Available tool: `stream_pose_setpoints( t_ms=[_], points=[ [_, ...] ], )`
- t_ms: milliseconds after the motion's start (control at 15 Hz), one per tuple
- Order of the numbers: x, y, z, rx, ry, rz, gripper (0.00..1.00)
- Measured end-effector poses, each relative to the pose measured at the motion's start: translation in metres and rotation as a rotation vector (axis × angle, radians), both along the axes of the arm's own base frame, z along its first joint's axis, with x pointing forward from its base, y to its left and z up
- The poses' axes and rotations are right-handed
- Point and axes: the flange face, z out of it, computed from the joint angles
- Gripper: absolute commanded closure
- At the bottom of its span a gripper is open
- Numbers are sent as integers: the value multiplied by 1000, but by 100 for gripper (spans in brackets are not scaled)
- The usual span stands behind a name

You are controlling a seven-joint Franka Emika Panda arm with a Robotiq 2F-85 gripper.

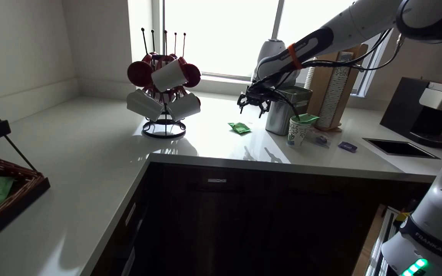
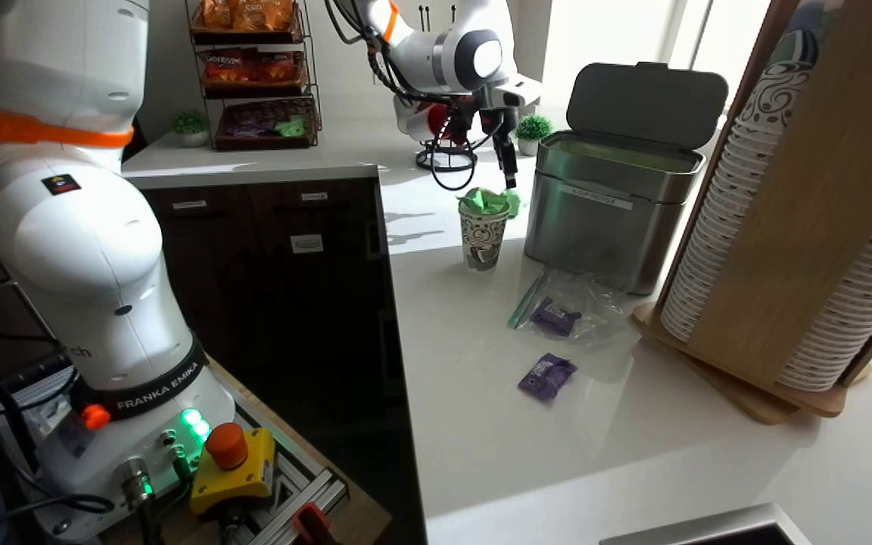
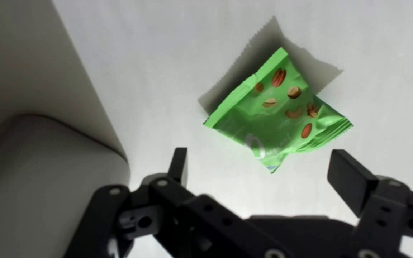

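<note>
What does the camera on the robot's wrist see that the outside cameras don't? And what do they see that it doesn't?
Only the wrist view: clear nut pictures on the green packet; outside, the packet looks too small to make them out.

Only the exterior views: the patterned paper cup, a purple packet on the counter, mugs on a rack, and the robot's big white arm.

Shared: the green packet lying on the counter, and the open gripper, holding nothing.
</note>
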Motion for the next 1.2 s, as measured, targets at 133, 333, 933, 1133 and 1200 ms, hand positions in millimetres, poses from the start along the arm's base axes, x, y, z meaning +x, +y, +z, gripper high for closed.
stream_pose_setpoints(
  t_ms=[133,333,933,1133,1200],
  points=[
    [17,3,-16,-7,-7,-1,0],
    [39,8,-33,-5,-11,-10,0],
    [72,20,-63,29,-26,-23,58],
    [76,19,-60,27,-36,-24,79],
    [77,19,-59,27,-38,-24,85]
  ],
)
